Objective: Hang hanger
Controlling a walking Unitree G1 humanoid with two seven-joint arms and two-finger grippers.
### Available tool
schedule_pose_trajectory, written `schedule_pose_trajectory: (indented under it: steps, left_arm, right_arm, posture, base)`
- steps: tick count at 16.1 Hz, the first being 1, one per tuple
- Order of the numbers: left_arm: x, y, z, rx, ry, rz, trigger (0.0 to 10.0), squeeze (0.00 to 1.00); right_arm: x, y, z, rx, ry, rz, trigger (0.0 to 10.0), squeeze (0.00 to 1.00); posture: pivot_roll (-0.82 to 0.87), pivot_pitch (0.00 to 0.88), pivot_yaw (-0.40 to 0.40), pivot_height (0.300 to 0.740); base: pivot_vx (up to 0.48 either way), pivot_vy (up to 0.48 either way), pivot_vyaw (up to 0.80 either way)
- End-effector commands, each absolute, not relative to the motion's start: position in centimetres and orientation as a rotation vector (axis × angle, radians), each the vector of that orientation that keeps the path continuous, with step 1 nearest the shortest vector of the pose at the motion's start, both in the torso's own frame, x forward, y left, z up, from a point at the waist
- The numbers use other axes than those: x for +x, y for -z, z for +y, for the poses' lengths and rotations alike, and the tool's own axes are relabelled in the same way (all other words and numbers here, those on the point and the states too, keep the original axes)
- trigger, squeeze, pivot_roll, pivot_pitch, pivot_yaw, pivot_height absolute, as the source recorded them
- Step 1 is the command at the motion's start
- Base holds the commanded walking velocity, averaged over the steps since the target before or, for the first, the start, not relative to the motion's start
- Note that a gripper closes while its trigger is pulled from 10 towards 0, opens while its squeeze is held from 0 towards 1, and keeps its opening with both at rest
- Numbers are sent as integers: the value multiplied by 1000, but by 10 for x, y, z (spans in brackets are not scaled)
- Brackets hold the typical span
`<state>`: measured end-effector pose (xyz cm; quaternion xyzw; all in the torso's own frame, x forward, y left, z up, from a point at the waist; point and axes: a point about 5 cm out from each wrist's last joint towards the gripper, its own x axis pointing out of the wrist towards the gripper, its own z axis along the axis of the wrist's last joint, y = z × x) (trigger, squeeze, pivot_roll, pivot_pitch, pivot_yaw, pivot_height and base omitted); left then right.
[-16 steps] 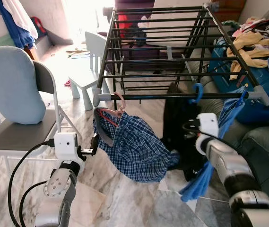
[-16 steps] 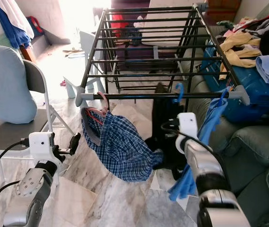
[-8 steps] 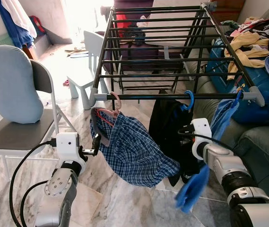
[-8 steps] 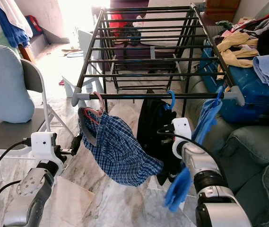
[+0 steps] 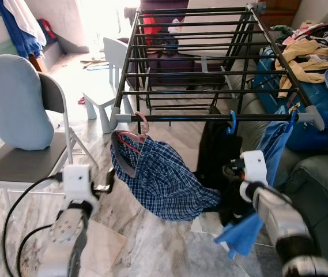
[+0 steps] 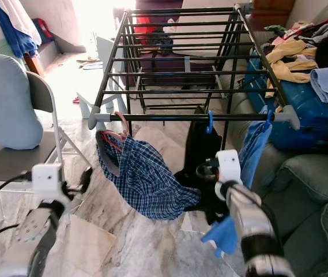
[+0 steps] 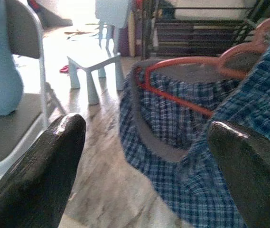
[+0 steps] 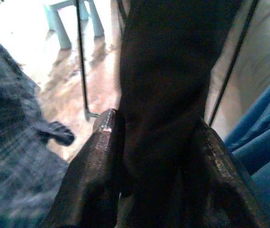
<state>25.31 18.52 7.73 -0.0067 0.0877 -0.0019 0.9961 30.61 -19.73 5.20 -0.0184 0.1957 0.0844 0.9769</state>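
Note:
A black drying rack (image 5: 181,118) stands before me. On its front rail a pink hanger (image 5: 143,124) carries blue plaid shorts (image 5: 164,182). A blue hanger (image 5: 232,121) holds a black garment (image 5: 215,150), and another blue hook holds a blue garment (image 5: 276,147) at the rail's right end. My left gripper (image 5: 109,178) is open, low and just left of the plaid shorts (image 7: 187,123), not touching them. My right gripper (image 5: 228,173) is at the black garment's lower part, open around its cloth (image 8: 172,71), which fills the space between the fingers.
A folding chair with a blue cushion (image 5: 14,104) stands at the left. A white child's chair (image 5: 109,75) sits behind the rack's left leg. A blue suitcase (image 5: 313,109) piled with clothes and a grey sofa (image 5: 319,173) close off the right. Marble floor lies below.
The view has shifted a little. My right gripper has sunk lower along the black garment, open around it. My left arm has dropped slightly, its gripper staying open.

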Motion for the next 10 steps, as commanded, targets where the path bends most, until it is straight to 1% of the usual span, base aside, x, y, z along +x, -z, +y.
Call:
schedule_pose_trajectory:
  steps: [1,6,10]
  left_arm:
    - [253,-78,193,0,-21,169,10000,0]
    - [247,-80,195,-9,-32,160,10000,0]
    - [249,-80,194,-10,-23,154,10000,0]
  right_arm:
    - [302,-60,-192,-41,-174,328,10000,1000]
    - [280,-93,-203,8,-72,119,10000,1000]
    - [270,-98,-197,24,-80,98,10000,1000]
  posture:
    - [-69,0,33,740]
    - [-79,0,41,740]
    - [-87,0,40,740]
  base:
    - [0,0,0]
    - [0,0,0]
    - [0,0,0]
